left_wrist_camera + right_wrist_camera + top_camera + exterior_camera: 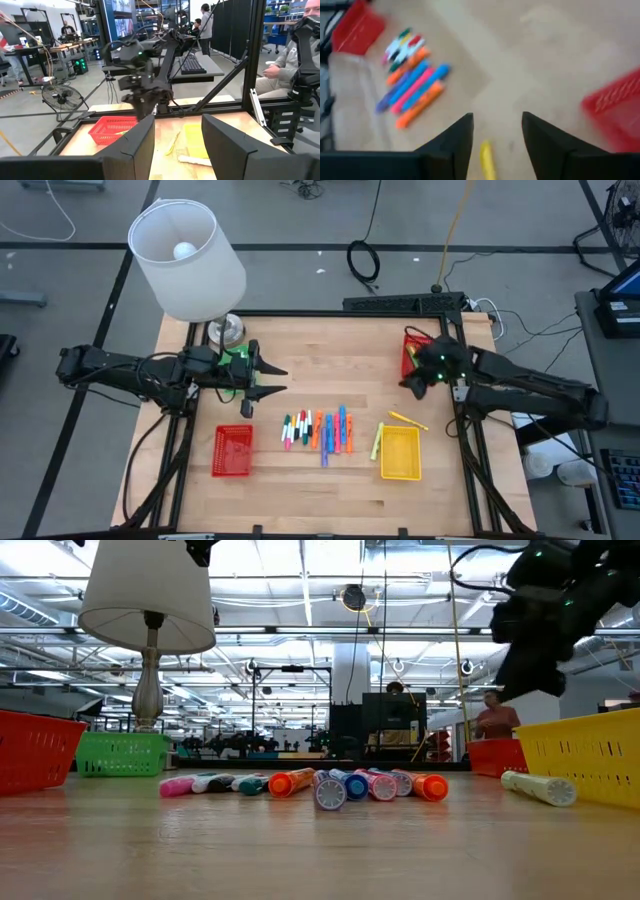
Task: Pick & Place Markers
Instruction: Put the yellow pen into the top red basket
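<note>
Markers (pixel 320 430) bunched centre-bottom of high view, two yellow strays beside yellow basket (pixel 400 453). Right gripper (pixel 412 385) raised at right, fingers apart, empty, probably lining up. Left gripper (pixel 280 379) idle mid-left, parted, empty.

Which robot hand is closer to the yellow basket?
The right gripper. It hangs just beyond the yellow basket, beside a red basket. The left gripper is far across the table, past the markers.

My markers (pixel 318 430): green, red, orange, pink, blue, yellow. Baskets: red (pixel 233 451), yellow (pixel 400 454), green (pixel 122 753). Lampshade (pixel 187 260) white.
</note>
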`<action>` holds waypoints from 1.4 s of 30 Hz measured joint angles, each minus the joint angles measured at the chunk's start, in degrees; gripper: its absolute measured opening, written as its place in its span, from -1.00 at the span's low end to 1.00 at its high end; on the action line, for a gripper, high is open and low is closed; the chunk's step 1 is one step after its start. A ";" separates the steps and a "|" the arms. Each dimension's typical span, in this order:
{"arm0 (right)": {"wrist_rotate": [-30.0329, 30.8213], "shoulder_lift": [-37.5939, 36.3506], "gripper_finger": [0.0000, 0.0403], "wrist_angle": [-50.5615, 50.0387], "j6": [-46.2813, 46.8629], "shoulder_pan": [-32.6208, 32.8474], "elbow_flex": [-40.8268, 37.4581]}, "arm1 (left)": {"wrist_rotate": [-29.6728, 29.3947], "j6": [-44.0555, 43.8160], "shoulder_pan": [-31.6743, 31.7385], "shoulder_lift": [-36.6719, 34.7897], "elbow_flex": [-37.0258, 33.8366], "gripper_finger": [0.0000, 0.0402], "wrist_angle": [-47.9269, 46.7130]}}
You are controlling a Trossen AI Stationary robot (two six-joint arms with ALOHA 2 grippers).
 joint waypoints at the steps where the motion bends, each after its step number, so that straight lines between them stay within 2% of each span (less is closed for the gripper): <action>1: -0.17 -0.80 -0.27 -1.94 1.32 1.69 0.00 | 0.00 0.01 0.00 0.00 0.00 -0.15 -0.11; 4: 1.55 -2.07 -0.38 -8.71 3.63 7.52 0.00 | 0.00 0.02 0.00 0.00 0.00 -0.15 -0.31; 7: 7.78 -2.09 -0.45 -14.07 5.70 13.26 -0.01 | 0.00 0.02 -0.01 0.00 0.00 -0.15 -0.31; 10: 11.10 -1.17 -0.46 -14.80 8.38 18.15 -0.48 | -0.02 -0.03 -0.04 0.00 0.00 -0.15 -0.31; 15: 11.09 2.33 -0.37 -13.34 12.06 24.68 -2.38 | -0.02 -0.30 -0.02 0.00 0.00 -0.15 -0.28; 19: 10.29 5.70 -0.33 -18.82 16.62 28.33 -3.12 | -0.02 -0.42 -0.02 0.00 0.00 -0.15 -0.28; 22: 6.68 7.15 -0.36 -23.28 21.36 30.49 -3.15 | -0.02 -0.42 -0.02 0.00 0.00 -0.15 -0.35; 30: 0.65 7.81 -0.47 -20.93 34.22 35.81 -3.26 | -0.02 -0.42 0.00 0.00 0.00 -0.15 -0.79; 34: 2.27 10.27 -0.59 -17.48 37.33 38.70 -6.20 | -0.02 -0.42 0.00 0.00 0.00 -0.15 -0.79; 39: 4.28 14.66 -0.92 -14.28 39.55 42.02 -9.46 | -0.02 -0.42 0.00 0.02 0.00 -0.15 -0.83; 42: 6.41 16.34 -0.97 -13.58 41.58 42.99 -9.51 | -0.02 -0.42 0.00 0.02 0.00 -0.15 -1.05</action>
